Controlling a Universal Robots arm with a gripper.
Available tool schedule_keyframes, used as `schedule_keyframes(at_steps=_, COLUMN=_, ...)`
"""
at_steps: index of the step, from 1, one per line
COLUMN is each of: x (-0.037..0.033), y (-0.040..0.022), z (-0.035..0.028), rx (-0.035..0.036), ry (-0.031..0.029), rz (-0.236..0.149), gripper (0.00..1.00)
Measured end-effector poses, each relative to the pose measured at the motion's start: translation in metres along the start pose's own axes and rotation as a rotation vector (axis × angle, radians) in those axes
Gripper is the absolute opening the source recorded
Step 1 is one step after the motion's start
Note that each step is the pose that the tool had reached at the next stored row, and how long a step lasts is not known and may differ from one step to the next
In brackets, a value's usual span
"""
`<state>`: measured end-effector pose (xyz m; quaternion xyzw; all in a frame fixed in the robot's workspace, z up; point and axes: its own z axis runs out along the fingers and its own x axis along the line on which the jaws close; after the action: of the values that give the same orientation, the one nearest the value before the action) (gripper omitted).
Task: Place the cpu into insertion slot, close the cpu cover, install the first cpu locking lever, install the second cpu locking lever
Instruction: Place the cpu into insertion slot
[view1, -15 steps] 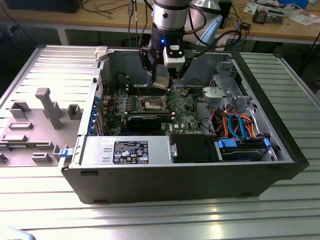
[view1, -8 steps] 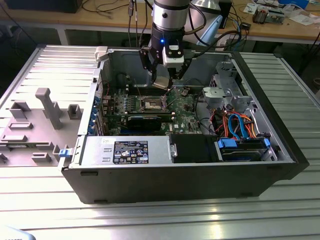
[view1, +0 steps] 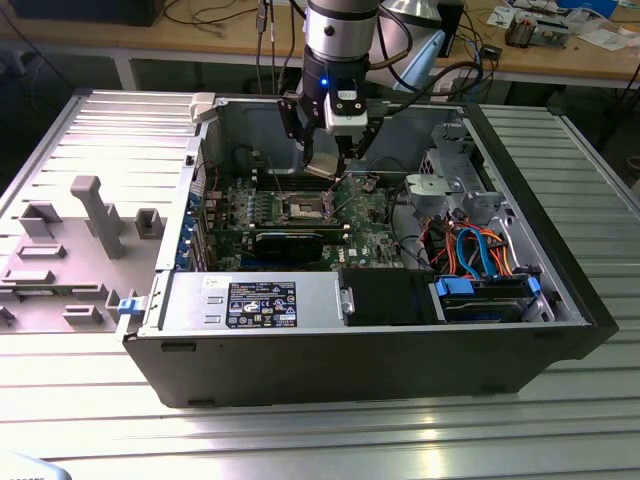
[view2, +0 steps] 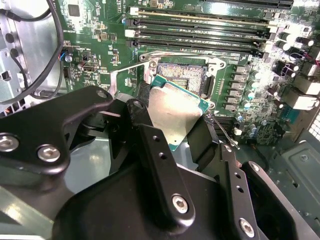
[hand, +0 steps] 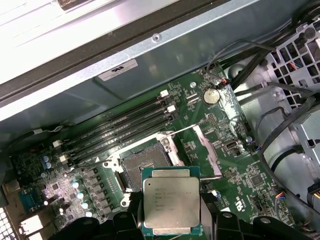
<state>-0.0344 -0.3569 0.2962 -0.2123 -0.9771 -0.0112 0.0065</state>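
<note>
Cpu (hand: 171, 204), silvery top showing, is clamped by its two side edges between the black fingers (view2: 145, 125) of the tool (view2: 175, 122). It hangs over the green motherboard (view1: 365, 212), near the insertion slot (hand: 142, 162), whose dark centre lies bare. The cpu cover (hand: 207, 152) stands swung open just beside the slot. The fingers hide the chip's near edge in the first wrist view. The open computer case (view1: 400, 350) rests on a ribbed metal tabletop (view1: 300, 440), with wooden benches (view1: 560, 62) behind.
</note>
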Motion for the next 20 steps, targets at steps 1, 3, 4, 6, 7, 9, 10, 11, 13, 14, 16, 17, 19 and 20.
schedule_keyframes(at_steps=1, x=0.0000, y=0.0000, z=0.0000, rx=0.0000, ry=0.0000, rz=0.002, gripper=0.55)
schedule_keyframes(at_steps=3, x=0.0000, y=0.0000, z=0.0000, rx=0.0000, ry=-0.0001, rz=0.004, gripper=0.55)
schedule_keyframes(at_steps=4, x=0.0000, y=0.0000, z=0.0000, rx=-0.0001, ry=-0.0001, rz=0.006, gripper=0.55)
schedule_keyframes(at_steps=6, x=0.0000, y=0.0000, z=0.0000, rx=-0.0001, ry=-0.0002, rz=0.008, gripper=0.55)
schedule_keyframes(at_steps=7, x=0.0000, y=0.0000, z=0.0000, rx=-0.0001, ry=-0.0002, rz=0.009, gripper=0.55)
schedule_keyframes(at_steps=9, x=0.0000, y=0.0000, z=0.0000, rx=-0.0002, ry=-0.0002, rz=0.011, gripper=0.55)
schedule_keyframes(at_steps=10, x=0.0000, y=0.0000, z=0.0000, rx=-0.0002, ry=-0.0002, rz=0.012, gripper=0.55)
schedule_keyframes(at_steps=11, x=0.0000, y=0.0000, z=0.0000, rx=-0.0002, ry=-0.0003, rz=0.013, gripper=0.55)
schedule_keyframes(at_steps=13, x=0.0000, y=0.0000, z=0.0000, rx=-0.0003, ry=-0.0003, rz=0.015, gripper=0.55)
schedule_keyframes(at_steps=14, x=0.0000, y=0.0000, z=0.0000, rx=-0.0002, ry=-0.0003, rz=0.015, gripper=0.55)
schedule_keyframes(at_steps=16, x=0.0000, y=0.0000, z=0.0000, rx=-0.0002, ry=-0.0004, rz=0.017, gripper=0.55)
schedule_keyframes(at_steps=17, x=0.0000, y=0.0000, z=0.0000, rx=-0.0003, ry=-0.0003, rz=0.018, gripper=0.55)
schedule_keyframes(at_steps=19, x=0.0000, y=0.0000, z=0.0000, rx=-0.0004, ry=-0.0004, rz=0.020, gripper=0.55)
schedule_keyframes(at_steps=20, x=0.0000, y=0.0000, z=0.0000, rx=-0.0004, ry=-0.0005, rz=0.022, gripper=0.55)
